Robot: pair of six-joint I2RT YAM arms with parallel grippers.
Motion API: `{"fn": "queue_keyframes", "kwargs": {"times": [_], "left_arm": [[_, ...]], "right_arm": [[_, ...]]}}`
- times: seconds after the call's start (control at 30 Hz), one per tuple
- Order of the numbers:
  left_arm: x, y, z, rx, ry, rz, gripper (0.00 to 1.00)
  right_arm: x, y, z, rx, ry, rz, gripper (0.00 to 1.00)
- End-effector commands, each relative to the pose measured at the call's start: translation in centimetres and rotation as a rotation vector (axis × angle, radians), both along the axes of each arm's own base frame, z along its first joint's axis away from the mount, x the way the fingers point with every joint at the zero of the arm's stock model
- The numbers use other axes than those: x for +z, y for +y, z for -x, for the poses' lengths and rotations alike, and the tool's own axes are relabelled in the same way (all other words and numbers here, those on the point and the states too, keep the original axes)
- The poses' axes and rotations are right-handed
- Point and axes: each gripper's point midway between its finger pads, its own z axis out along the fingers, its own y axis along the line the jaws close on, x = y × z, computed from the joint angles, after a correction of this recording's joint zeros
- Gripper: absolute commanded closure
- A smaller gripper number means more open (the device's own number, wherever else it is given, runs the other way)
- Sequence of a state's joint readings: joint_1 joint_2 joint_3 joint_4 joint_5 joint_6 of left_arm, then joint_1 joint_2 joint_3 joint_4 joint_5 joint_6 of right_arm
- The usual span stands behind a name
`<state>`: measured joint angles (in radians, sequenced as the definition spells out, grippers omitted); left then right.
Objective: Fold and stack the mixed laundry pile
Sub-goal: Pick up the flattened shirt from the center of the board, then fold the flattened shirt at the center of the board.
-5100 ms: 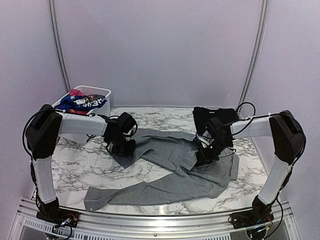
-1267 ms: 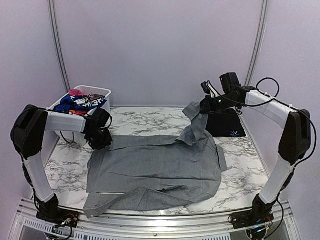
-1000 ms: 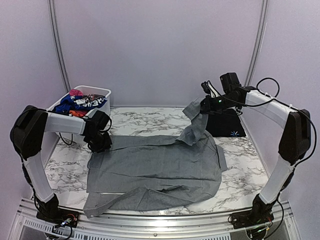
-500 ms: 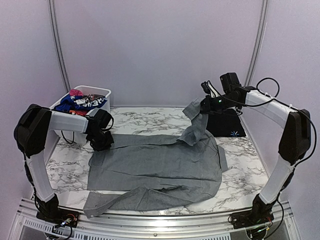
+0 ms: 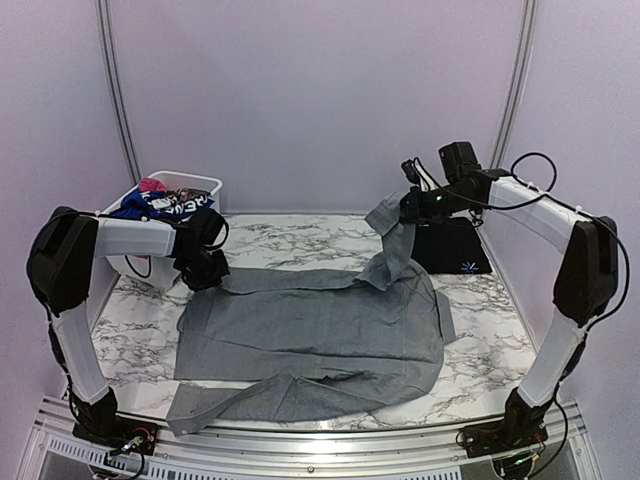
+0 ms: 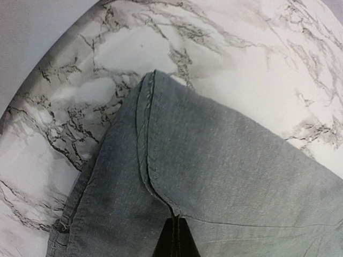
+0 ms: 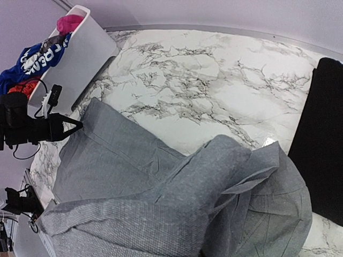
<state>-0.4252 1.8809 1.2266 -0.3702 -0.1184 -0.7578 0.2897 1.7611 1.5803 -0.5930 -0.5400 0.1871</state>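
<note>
The grey garment (image 6: 225,176) is lying flat over the white, dark-veined marble worktop (image 6: 241,59), filling the lower part of the view. One corner of it is pointing toward the top. A stitched seam (image 6: 143,139) is running from that corner down to the bottom middle. There the left gripper (image 6: 174,220) is showing only as dark fingers (image 6: 167,242), which are pressing together on the cloth, with faint creases spreading sideways from them. At lower left the garment's hem (image 6: 67,222) is resting on the marble. A pale wall (image 6: 27,32) is showing beyond the worktop's edge.
</note>
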Motion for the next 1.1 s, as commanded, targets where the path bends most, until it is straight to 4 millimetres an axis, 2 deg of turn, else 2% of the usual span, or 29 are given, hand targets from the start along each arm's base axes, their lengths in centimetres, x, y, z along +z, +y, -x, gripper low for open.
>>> {"fn": "queue_keyframes", "kwargs": {"times": [0.0, 0.23, 0.4, 0.43, 0.53, 0.63, 0.77, 0.9, 1.0, 1.07], "left_arm": [[4.5, 0.1, -2.0, -0.016, -0.101, -0.009, 1.00], [7.7, 1.2, -5.7, -0.006, -0.179, -0.028, 1.00], [8.6, 1.9, -8.6, -0.008, -0.210, -0.019, 1.00], [8.8, 2.2, -9.1, -0.007, -0.219, -0.019, 1.00], [9.8, 3.0, -10.4, -0.011, -0.253, -0.040, 1.00], [10.4, 3.9, -11.5, -0.018, -0.278, -0.052, 1.00], [9.4, 3.7, -11.7, -0.048, -0.260, -0.046, 1.00], [7.9, 4.1, -10.6, -0.049, -0.222, -0.058, 1.00], [8.1, 4.6, -9.9, -0.041, -0.222, -0.071, 1.00], [8.5, 4.9, -9.4, -0.041, -0.230, -0.082, 1.00]], "right_arm": [[3.7, -2.1, -3.0, -0.070, -0.086, -0.031, 1.00], [7.0, -4.9, -7.0, -0.134, -0.153, -0.078, 1.00], [8.8, -4.4, -9.8, -0.123, -0.173, -0.117, 1.00], [9.6, -4.1, -10.1, -0.121, -0.182, -0.134, 1.00], [10.4, -3.7, -10.2, -0.121, -0.179, -0.166, 1.00], [11.6, -2.9, -9.4, -0.109, -0.194, -0.171, 1.00], [12.5, -1.7, -7.6, -0.114, -0.193, -0.141, 1.00], [12.8, 0.9, -4.2, -0.101, -0.187, -0.092, 1.00], [13.0, 1.8, -1.3, -0.124, -0.174, -0.081, 1.00], [12.3, 2.2, 0.6, -0.137, -0.154, -0.090, 1.00]]}}
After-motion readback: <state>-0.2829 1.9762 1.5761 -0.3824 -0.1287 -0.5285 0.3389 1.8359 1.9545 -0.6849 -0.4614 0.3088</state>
